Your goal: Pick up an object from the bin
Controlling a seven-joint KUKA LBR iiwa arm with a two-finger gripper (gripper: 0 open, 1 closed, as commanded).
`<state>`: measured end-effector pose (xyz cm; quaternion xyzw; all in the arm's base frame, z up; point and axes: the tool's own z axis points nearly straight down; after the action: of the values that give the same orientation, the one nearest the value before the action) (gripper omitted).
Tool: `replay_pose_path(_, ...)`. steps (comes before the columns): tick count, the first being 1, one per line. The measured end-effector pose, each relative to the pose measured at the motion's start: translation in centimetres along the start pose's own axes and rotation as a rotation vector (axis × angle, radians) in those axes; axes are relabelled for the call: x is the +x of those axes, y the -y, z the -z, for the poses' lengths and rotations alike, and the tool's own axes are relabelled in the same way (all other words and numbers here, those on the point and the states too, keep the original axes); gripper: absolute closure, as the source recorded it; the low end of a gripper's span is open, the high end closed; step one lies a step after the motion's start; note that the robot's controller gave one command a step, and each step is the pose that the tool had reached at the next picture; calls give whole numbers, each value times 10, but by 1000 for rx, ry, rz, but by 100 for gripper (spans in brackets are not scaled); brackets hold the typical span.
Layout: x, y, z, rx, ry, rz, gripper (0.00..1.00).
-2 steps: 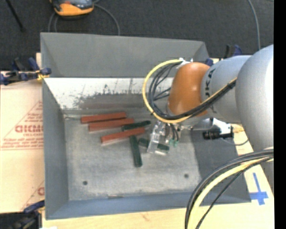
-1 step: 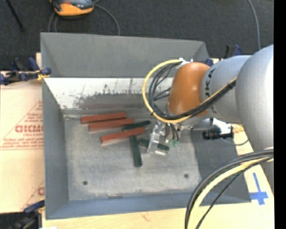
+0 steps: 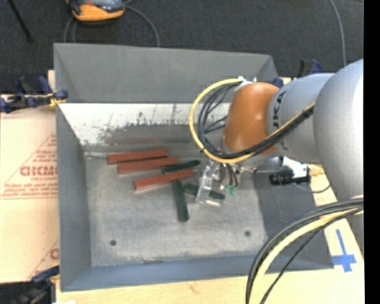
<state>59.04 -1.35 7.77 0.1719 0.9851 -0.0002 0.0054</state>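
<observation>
The gripper [image 3: 210,187], open or closed one cannot tell, sits among crossed dark green sticks [image 3: 181,204] and could catch two at once.

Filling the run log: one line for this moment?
tool: over green sticks | red bars: left of them

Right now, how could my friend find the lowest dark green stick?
Look in the grey bin, just left of the gripper. Below the three red-brown bars lies a dark green stick; they lie crosswise, but it points down toward the bin's near wall.
</observation>
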Motion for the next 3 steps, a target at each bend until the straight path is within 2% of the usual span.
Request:
replay_pose_path(2,3,1,23,2,-13,1,100)
replay_pose_path(3,1,0,38,0,-7,2,100)
